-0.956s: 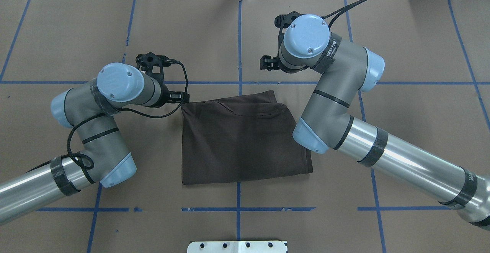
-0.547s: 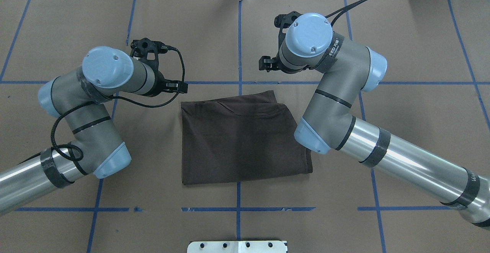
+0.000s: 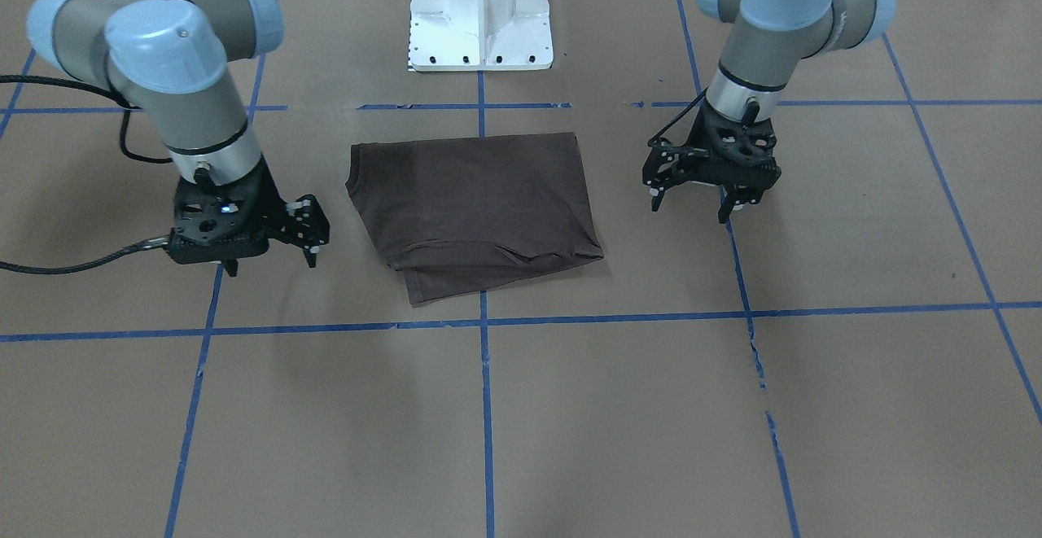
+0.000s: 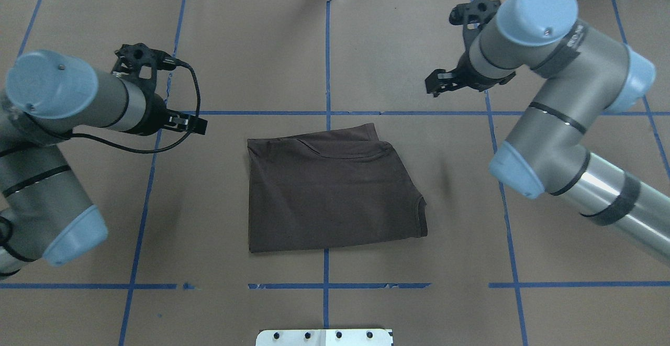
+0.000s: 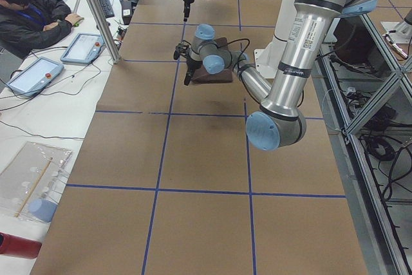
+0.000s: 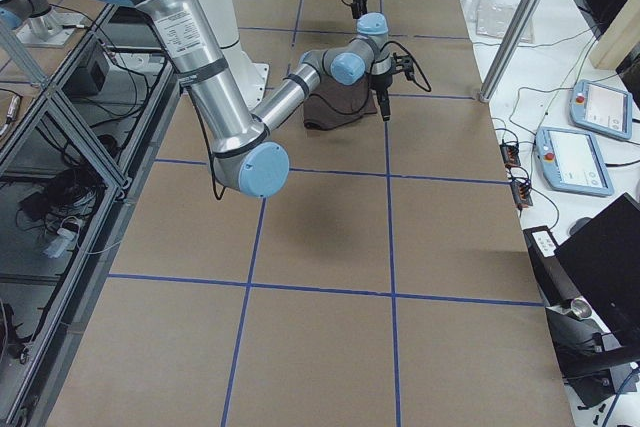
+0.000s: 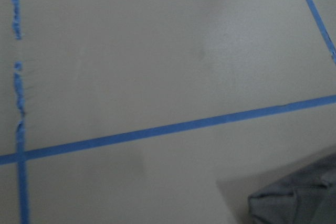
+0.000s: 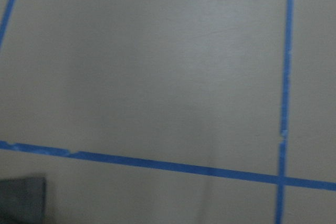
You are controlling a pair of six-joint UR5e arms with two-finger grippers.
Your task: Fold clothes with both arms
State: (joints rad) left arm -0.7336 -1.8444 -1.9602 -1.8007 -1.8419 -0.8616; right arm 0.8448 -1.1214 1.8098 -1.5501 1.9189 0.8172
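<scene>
Shirt position: The T-shirt (image 4: 330, 194) lies flat at the middle of the table (image 4: 235, 47), straight out from the white pedestal (image 3: 480, 17). It sits between the two grippers and touches neither.
Shirt condition: It is folded into a rough rectangle. At the far edge, toward the right, an under-layer sticks out past the top layer, so the stack is not square.
Left gripper: The left gripper (image 3: 690, 200) hangs above the paper, well to the left of the shirt. Its fingers are spread with nothing between them.
Right gripper: The right gripper (image 3: 271, 261) hangs to the right of the shirt, at about the level of its far edge. Its fingers are likewise parted and empty.
Reason for placement: Each arm stands off on its own side, and this probably leaves the cloth undisturbed. The fold looks largely done, though the offset layer may call for a tidy-up.
Surroundings: Blue tape lines (image 4: 324, 286) grid the brown paper. A seated person (image 5: 32, 11) and control tablets (image 5: 84, 46) sit at a side bench beyond the table's far edge.
Obstructions: Only paper and tape show between each gripper and the shirt. A black cable (image 4: 193, 95) loops beside the left wrist and could trail over the cloth on a low approach.
</scene>
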